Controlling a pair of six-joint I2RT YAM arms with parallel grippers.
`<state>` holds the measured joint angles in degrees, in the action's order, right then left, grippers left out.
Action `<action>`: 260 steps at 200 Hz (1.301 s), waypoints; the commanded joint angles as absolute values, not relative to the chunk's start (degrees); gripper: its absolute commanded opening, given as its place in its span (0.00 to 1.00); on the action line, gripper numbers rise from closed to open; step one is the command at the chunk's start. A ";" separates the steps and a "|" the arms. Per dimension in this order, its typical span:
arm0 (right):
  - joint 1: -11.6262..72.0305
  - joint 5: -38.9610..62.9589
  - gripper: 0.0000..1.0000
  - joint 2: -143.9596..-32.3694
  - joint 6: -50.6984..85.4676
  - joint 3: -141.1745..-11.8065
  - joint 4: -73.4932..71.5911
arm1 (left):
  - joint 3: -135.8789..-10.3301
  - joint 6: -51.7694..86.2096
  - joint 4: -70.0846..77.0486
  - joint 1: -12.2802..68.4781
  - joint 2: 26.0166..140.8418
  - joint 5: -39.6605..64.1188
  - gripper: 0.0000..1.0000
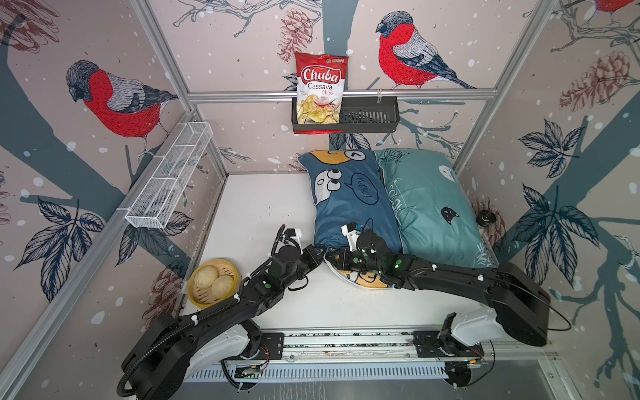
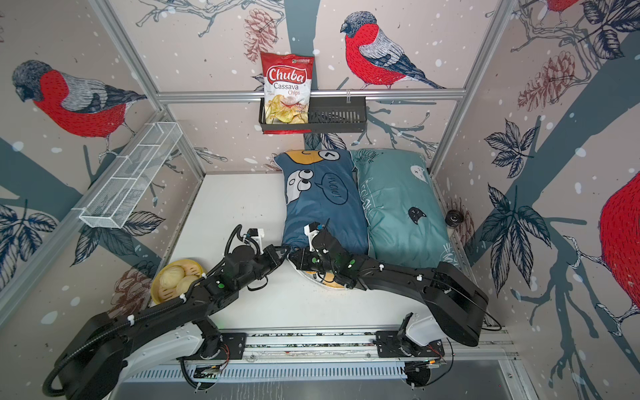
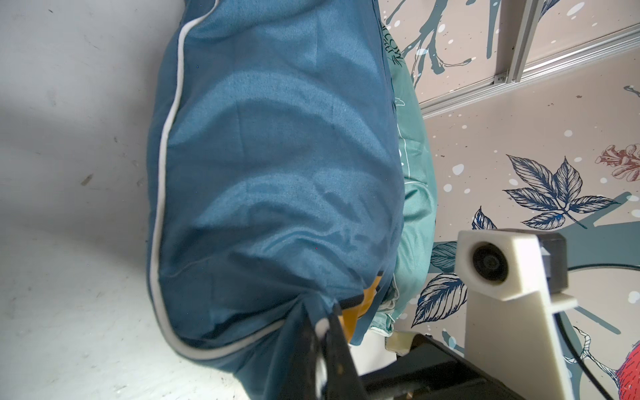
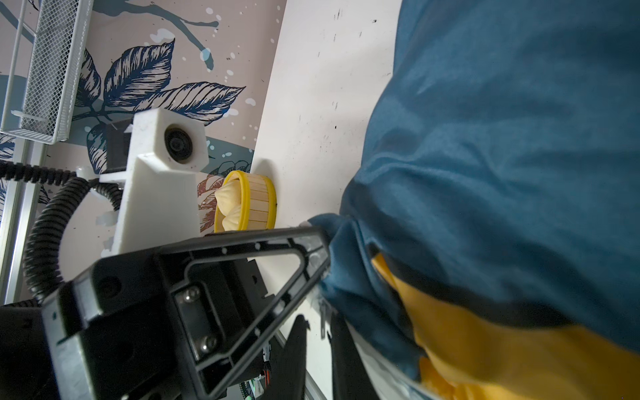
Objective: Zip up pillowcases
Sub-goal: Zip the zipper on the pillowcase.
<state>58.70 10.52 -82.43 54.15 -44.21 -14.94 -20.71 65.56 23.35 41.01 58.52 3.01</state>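
Two pillowcases lie side by side at the back right of the table. The dark blue pillowcase (image 1: 349, 207) (image 2: 318, 211) with cartoon faces is on the left and the teal pillowcase (image 1: 429, 201) (image 2: 394, 201) on the right. My left gripper (image 1: 320, 254) (image 3: 323, 332) is shut on the near left corner of the dark blue pillowcase (image 3: 277, 173). My right gripper (image 1: 332, 258) (image 4: 320, 332) faces it at that same end. Its fingers stand a narrow gap apart, with the small metal zipper pull (image 4: 323, 320) hanging between their tips. Orange fabric (image 4: 485, 346) shows at that near end.
A yellow steamer basket of buns (image 1: 213, 282) (image 4: 256, 201) sits at the table's near left. A chips bag (image 1: 320, 86) stands in a black shelf basket (image 1: 370, 117) on the back wall. A white wire basket (image 1: 169, 176) hangs on the left wall.
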 commanded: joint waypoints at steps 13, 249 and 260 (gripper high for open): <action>58.62 9.69 0.09 -82.62 54.00 -44.53 -15.92 | -20.92 64.45 25.83 41.04 58.29 2.67 0.00; 62.06 9.11 0.00 -81.37 54.13 -42.92 -6.10 | -15.64 61.97 27.22 41.13 52.10 -7.04 0.00; 62.14 8.67 0.00 -81.04 54.14 -42.44 -5.85 | -15.64 61.72 26.61 41.13 51.62 -7.63 0.00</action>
